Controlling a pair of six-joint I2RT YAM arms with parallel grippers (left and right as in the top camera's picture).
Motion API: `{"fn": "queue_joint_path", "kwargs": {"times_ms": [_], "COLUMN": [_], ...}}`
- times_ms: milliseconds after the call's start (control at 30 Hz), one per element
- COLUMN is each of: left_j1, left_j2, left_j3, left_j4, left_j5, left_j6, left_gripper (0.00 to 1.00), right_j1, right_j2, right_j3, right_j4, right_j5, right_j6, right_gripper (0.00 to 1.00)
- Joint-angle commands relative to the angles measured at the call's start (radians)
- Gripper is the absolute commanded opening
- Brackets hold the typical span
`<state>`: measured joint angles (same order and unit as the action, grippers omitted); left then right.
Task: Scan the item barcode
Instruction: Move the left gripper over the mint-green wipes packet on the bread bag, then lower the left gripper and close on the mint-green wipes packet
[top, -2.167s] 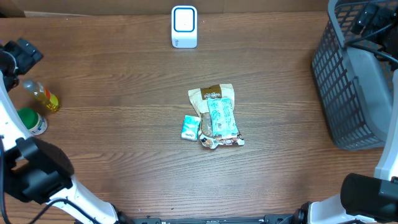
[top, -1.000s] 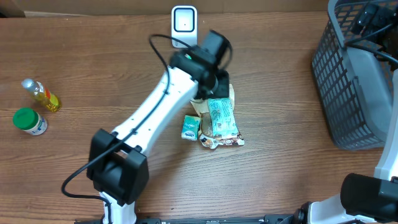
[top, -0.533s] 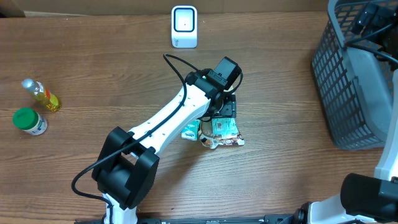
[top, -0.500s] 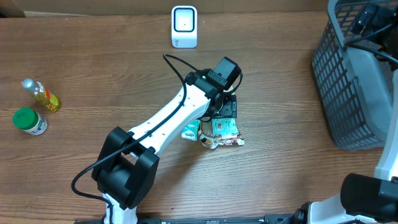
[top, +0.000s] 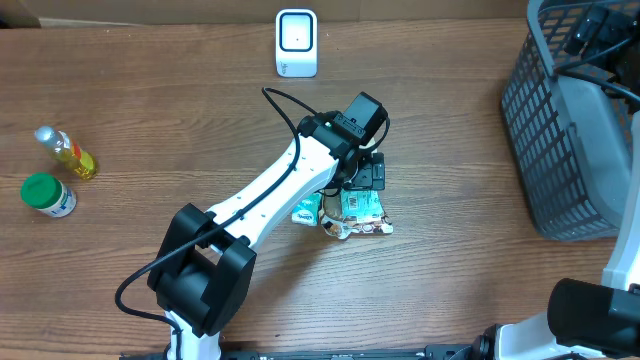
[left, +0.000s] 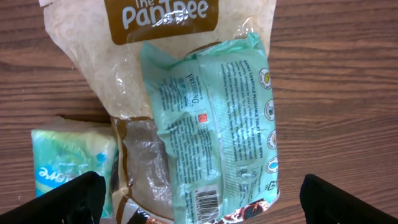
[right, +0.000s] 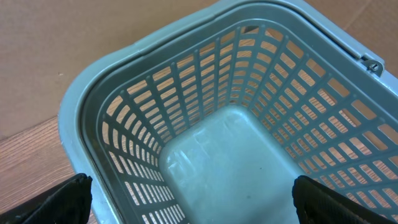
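Note:
A pile of packets lies mid-table: a mint-green packet (left: 211, 124) on top of a clear rice bag (left: 124, 62) labelled "the Pantree", with a small green tissue pack (left: 68, 162) to its left. The mint packet's barcode (left: 205, 200) faces up near its lower end. My left gripper (left: 205, 208) hovers open right over the pile (top: 362, 208), its fingers straddling the mint packet and touching nothing. The white scanner (top: 296, 43) stands at the back centre. My right gripper (right: 193, 199) is open and empty above the grey basket (right: 124, 74).
A small yellow bottle (top: 66, 152) and a green-lidded jar (top: 47, 194) stand at the left edge. The grey basket (top: 570, 130) fills the right side. The left arm's white link (top: 270, 190) stretches diagonally from the front left to the pile.
The left arm swung in from the left edge, passed near the scanner and came down over the pile. Its jaws stayed wide open. The right arm has not moved.

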<state>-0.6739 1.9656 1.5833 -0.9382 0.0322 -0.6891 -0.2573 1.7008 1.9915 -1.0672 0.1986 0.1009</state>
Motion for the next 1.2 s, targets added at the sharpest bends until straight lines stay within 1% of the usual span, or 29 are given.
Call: {"fn": "queue_joint_path", "kwargs": {"times_ms": [0,33,67,133,267,400,567,633,700,800,833,967,1067,1133,1167], "left_j1": [0.000,0.000,0.001,0.002,0.002,0.002,0.002,0.002,0.002,0.002,0.002,0.000,0.000,0.000,-0.001], "left_j2": [-0.007,-0.007,-0.007,-0.007,-0.007,-0.007,-0.007,-0.007,-0.007,-0.007,-0.007,-0.007,-0.007,-0.007,-0.007], "left_j3": [-0.006,-0.006,-0.006,-0.006,-0.006,-0.006,-0.006,-0.006,-0.006,-0.011,-0.013,-0.020,-0.031,-0.037,-0.038], "left_j4": [0.017,0.028,0.038,0.058,0.066,0.069,0.059,0.045,0.033,0.029,0.030,0.031,0.030,0.031,0.033], "left_j5": [-0.014,-0.016,-0.018,-0.018,-0.018,-0.016,-0.017,-0.018,-0.017,-0.017,-0.017,-0.026,-0.071,-0.072,-0.068], "left_j6": [-0.006,-0.007,-0.006,-0.006,-0.007,-0.007,-0.007,-0.007,-0.008,-0.046,-0.056,-0.106,-0.138,-0.148,-0.150], "left_gripper": [1.00,0.99,0.89,0.73,0.60,0.52,0.50,0.47,0.45,0.44,0.46,0.47,0.50,0.56,0.63], "right_j1": [0.000,0.000,0.000,0.000,0.000,0.000,0.000,0.000,0.000,0.000,0.000,0.000,0.000,0.000,0.000], "right_j2": [-0.010,-0.010,-0.010,-0.010,-0.010,-0.010,-0.010,-0.010,-0.010,-0.010,-0.010,-0.010,-0.010,-0.010,-0.010], "right_j3": [0.018,0.018,0.018,0.018,0.018,0.018,0.018,0.018,0.018,0.018,0.018,0.018,0.018,0.018,0.018], "right_j4": [0.003,0.003,0.003,0.003,0.003,0.003,0.003,0.003,0.003,0.003,0.003,0.003,0.003,0.003,0.003], "right_j5": [0.010,0.010,0.010,0.010,0.010,0.010,0.010,0.010,0.010,0.010,0.010,0.010,0.010,0.010,0.010], "right_j6": [0.004,0.004,0.004,0.004,0.004,0.004,0.004,0.004,0.004,0.004,0.004,0.004,0.004,0.004,0.004], "right_gripper": [1.00,1.00,1.00,1.00,1.00,1.00,1.00,1.00,1.00,1.00,1.00,1.00,1.00,1.00,1.00]}}
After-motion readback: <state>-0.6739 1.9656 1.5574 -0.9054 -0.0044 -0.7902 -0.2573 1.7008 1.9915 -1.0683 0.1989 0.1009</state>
